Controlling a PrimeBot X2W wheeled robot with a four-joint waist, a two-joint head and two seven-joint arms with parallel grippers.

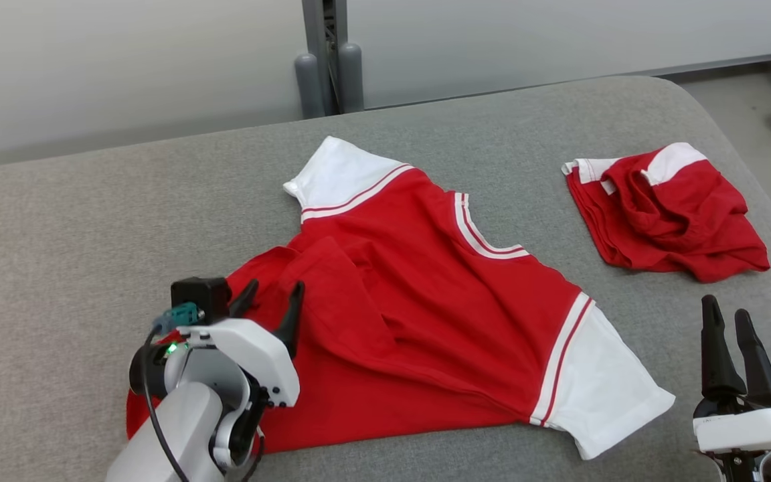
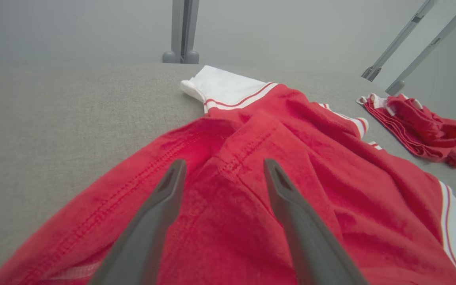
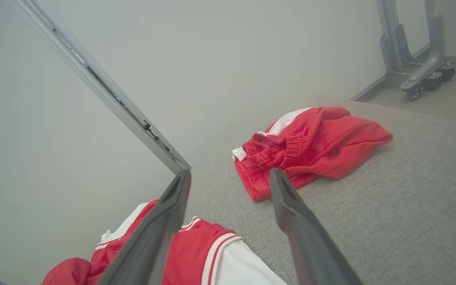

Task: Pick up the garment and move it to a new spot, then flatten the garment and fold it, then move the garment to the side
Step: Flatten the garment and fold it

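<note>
We note the red shirt [image 1: 425,301] with white sleeves lying spread across the middle of the grey padded surface [image 1: 57,268], its hem on our left turned over in a loose flap. Left gripper [image 1: 275,288] sits low over that flap, pale forearm reaching in from the lower left, fingers spread wide with nothing pinched; contact with the cloth we cannot tell. Right gripper [image 1: 725,308] stands off the shirt, just beside its near white sleeve, fingers pointing up, parted and empty. A second red garment [image 1: 666,214] lies bundled well apart, far right.
</note>
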